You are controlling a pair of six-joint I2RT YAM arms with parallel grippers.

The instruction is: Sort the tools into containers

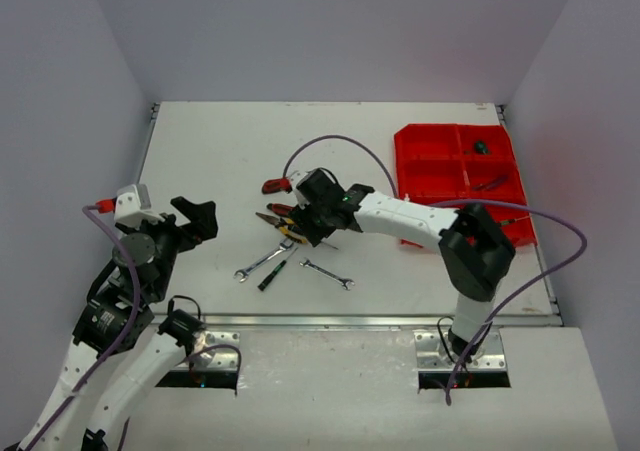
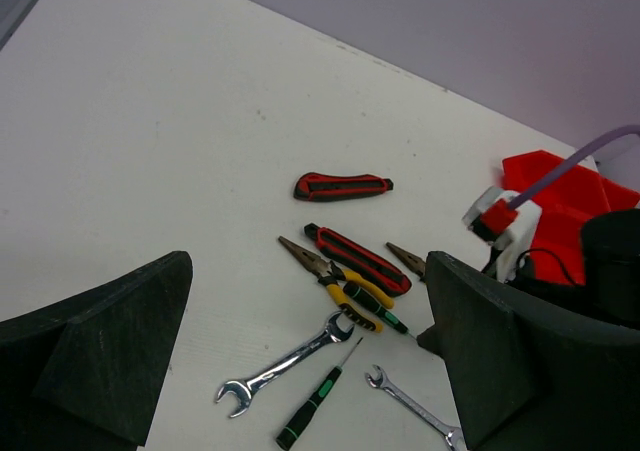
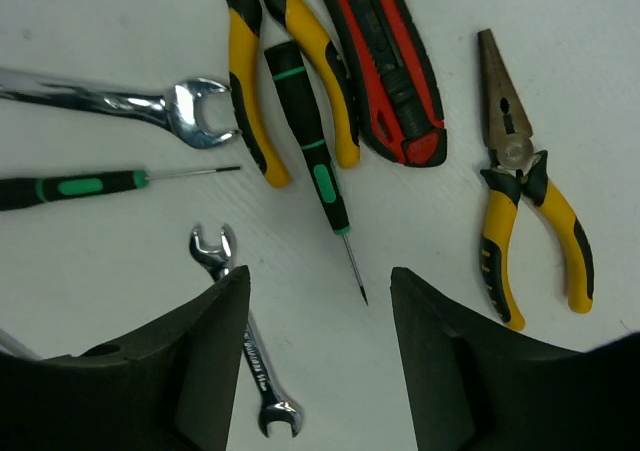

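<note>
Several tools lie in a cluster at mid-table: two yellow-black pliers [image 3: 270, 71] [image 3: 530, 211], a red-black handled tool [image 3: 385, 61], a green-black screwdriver [image 3: 305, 141], a second screwdriver [image 3: 80, 186], a large silver wrench [image 3: 120, 101] and a small wrench [image 3: 245, 341]. My right gripper [image 3: 318, 301] is open and empty, hovering just over them, with the first screwdriver's tip between its fingers. My left gripper [image 2: 310, 356] is open and empty, to the left of the cluster. The red compartment tray [image 1: 430, 161] sits at the far right.
Another red-black tool [image 2: 342, 186] lies apart, beyond the cluster. The tray holds a dark item [image 1: 481, 147] and a thin tool [image 1: 490, 183]. The right arm [image 1: 400, 214] stretches across from the tray side. White walls close in the table.
</note>
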